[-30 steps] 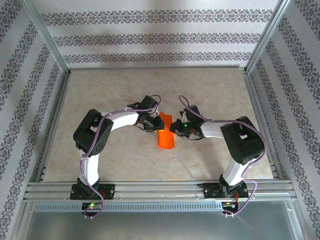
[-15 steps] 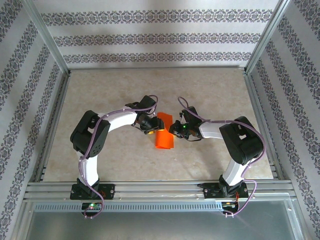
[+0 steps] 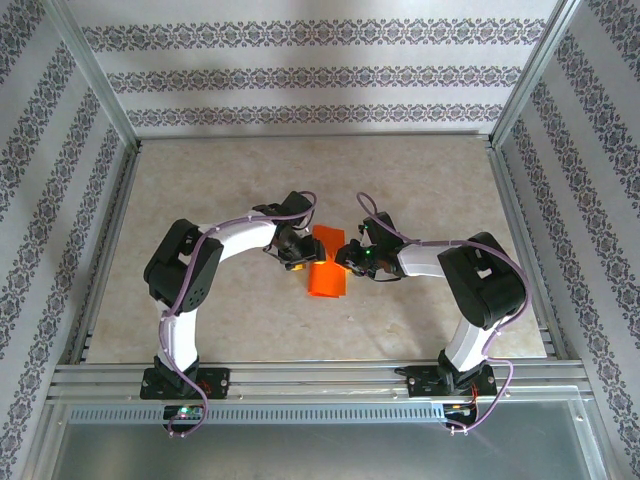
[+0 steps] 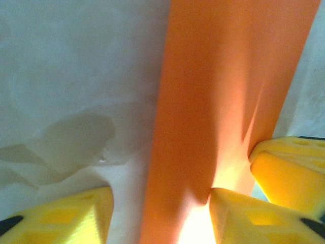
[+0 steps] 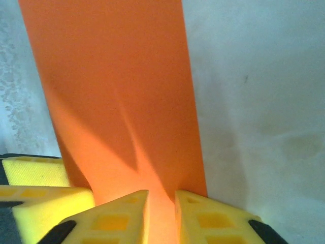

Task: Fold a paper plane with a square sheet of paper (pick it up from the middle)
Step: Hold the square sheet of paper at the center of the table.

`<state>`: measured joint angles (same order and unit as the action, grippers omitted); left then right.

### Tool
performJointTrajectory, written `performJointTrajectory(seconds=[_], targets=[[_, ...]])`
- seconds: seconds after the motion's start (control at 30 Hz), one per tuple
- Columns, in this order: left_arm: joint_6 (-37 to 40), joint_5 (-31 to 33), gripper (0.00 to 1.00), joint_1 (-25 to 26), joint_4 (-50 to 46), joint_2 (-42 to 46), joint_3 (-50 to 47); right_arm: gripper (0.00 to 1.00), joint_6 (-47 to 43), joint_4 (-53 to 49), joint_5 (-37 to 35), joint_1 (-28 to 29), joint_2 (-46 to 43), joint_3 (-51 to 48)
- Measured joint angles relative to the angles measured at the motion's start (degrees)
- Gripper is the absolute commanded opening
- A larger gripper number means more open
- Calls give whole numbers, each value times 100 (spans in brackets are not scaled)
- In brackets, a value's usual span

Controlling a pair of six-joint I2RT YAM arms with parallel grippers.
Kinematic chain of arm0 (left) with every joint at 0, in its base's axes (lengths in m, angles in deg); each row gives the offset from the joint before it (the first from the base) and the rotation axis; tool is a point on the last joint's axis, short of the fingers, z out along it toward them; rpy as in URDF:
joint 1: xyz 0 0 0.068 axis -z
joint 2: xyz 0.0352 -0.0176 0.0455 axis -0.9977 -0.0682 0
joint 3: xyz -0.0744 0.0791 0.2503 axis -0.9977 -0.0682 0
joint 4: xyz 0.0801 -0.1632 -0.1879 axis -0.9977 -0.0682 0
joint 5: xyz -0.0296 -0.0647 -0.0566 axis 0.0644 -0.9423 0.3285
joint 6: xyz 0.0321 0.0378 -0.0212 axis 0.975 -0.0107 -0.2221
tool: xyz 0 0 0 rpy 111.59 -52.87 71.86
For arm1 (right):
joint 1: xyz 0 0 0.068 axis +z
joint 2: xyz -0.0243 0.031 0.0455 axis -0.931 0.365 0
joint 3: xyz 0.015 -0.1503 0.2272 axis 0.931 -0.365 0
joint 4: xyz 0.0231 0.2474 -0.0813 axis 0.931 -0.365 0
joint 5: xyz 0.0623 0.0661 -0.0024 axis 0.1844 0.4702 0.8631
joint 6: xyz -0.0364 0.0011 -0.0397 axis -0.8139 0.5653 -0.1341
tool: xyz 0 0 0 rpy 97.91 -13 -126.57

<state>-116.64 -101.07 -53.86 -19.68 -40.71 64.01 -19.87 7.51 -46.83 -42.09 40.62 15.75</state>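
Paper (image 3: pixel 328 272): a folded orange strip lay on the table (image 3: pixel 430 190) between the two grippers.
Right gripper (image 5: pixel 161 195): its fingers were almost together, resting on the strip's right side.
Left gripper (image 4: pixel 160 194): its fingers stood spread astride the strip, with one pad (image 4: pixel 244 216) touching it.
Change: the far flap sat flatter than a second earlier, and the grippers had barely shifted.

This is looking like a robotics lab test cell: a beige table (image 3: pixel 430 180) is sitting inside an aluminium frame (image 3: pixel 91 70), wallpapered panels (image 3: pixel 320 70) are standing around the table, and two cabled arms (image 3: pixel 185 270) are standing bolted at the table's near edge.
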Motion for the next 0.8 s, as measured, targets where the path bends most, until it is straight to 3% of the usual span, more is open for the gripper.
performJointTrajectory(seconds=[0.3, 0.5, 0.8], targets=[[269, 249, 31, 0, -247, -79, 81, 40, 7, -55, -70, -306, -798, -295], [385, 313, 30, 0, -393, -149, 184, 42, -83, -155, -402, -625, -1436, -605], [184, 337, 30, 0, -389, -151, 184, 42, -122, -295, -651, -804, -1541, -949]])
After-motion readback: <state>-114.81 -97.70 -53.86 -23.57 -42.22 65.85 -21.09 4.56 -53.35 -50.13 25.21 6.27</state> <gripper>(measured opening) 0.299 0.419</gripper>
